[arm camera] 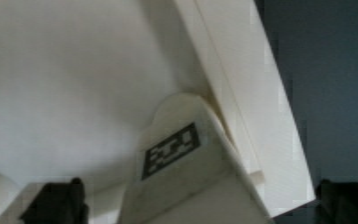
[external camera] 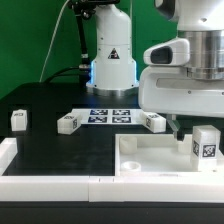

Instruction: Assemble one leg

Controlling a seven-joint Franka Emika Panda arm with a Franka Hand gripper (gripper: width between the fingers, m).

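Leg (external camera: 205, 146) upright on white panel (external camera: 140, 160), just beside gripper (external camera: 181, 129), exterior view's right. Gripper state: open. Other legs on worktop (external camera: 50, 150).

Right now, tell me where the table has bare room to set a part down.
Bare black table lies between the far-left leg and the white panel. It is crowded by the marker board, flanked by two legs, and at the gripper beside the upright leg.
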